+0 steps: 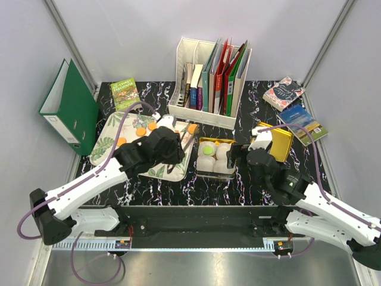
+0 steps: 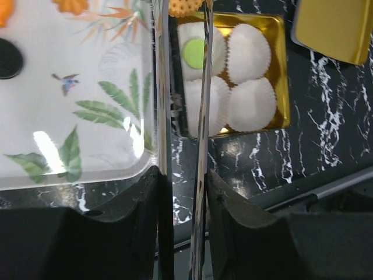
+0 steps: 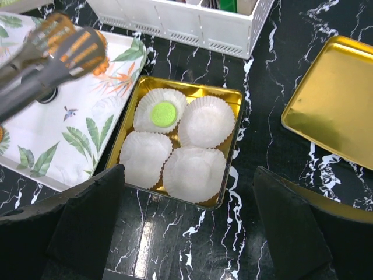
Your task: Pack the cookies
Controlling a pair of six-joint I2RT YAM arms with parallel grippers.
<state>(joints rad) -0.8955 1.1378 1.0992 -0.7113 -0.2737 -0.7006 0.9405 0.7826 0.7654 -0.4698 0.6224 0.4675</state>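
My left gripper [image 1: 174, 145] [image 2: 182, 175] is shut on metal tongs [image 2: 163, 105]. The tongs' tips pinch an orange cookie [image 1: 191, 128] [image 2: 185, 6] [image 3: 78, 44] in the air between the tray and the gold tin [image 1: 209, 140] [image 2: 281, 70] [image 3: 236, 96]. The tin holds four white paper cups. The far-left cup has a green cookie [image 1: 207, 150] [image 2: 195, 52] [image 3: 164, 114]. Orange cookies [image 1: 140, 131] and a black cookie [image 2: 9, 58] lie on the leaf-print tray [image 1: 107, 146] [image 2: 70, 146] [image 3: 70, 140]. My right gripper [image 1: 239, 156] [image 3: 187, 172] is open and empty at the tin's right side.
The gold lid [image 1: 281, 143] [image 2: 338, 29] [image 3: 332, 99] lies right of the tin. A white file rack [image 1: 208, 77] stands behind the tin. A green binder [image 1: 68, 107] leans at far left. Books [image 1: 284, 94] lie at back right, and a green book [image 1: 125, 92] lies behind the tray.
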